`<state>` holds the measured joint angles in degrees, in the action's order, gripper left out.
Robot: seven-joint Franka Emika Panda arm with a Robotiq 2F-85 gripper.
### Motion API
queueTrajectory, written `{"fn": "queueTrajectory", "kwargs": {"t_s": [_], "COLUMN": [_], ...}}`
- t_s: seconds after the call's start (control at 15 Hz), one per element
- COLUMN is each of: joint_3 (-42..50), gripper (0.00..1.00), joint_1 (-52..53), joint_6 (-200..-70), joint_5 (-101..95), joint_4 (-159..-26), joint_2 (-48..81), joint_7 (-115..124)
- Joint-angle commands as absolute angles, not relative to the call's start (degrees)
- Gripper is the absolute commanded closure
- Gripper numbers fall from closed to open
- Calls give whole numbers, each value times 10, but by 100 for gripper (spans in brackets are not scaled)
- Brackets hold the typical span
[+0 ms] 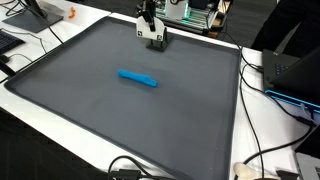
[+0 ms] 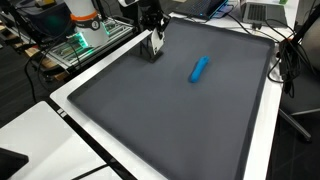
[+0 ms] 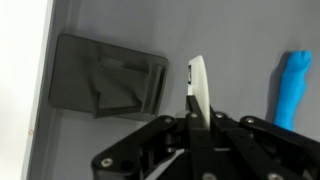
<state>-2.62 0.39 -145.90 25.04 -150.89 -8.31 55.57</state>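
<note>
My gripper (image 1: 152, 36) hangs over the far edge of a dark grey mat (image 1: 120, 120) and is shut on a thin white flat piece (image 3: 199, 88). In the wrist view the piece stands out edge-on between my fingers (image 3: 196, 112), and a black stand with a slot sits on the mat to the left. The gripper also shows in an exterior view (image 2: 152, 44), with the white piece close above the mat (image 2: 190, 130). A blue oblong object (image 1: 138, 78) lies alone near the middle of the mat. It also shows in an exterior view (image 2: 199, 68) and at the right in the wrist view (image 3: 292, 88).
The mat lies on a white table (image 1: 270, 130). Black cables (image 1: 262, 150) run along the table's edge. A green-lit metal frame (image 2: 85, 38) and other equipment stand behind the mat. An orange item (image 1: 71, 14) lies at the back corner.
</note>
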Motion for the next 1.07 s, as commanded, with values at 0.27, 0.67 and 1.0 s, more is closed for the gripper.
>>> {"fn": "queueTrajectory", "kwargs": {"t_s": [0.27, 0.67, 1.0], "joint_3": [-24, -28, -26], "gripper": [99, 99, 99], "joint_1": [-4, 9, 21], "joint_6": [-1274, -1194, -1140], "joint_5": [108, 79, 45], "joint_4": [-1343, -1211, -1120], "joint_2": [-53, 24, 97], "joint_7": [478, 343, 229]}}
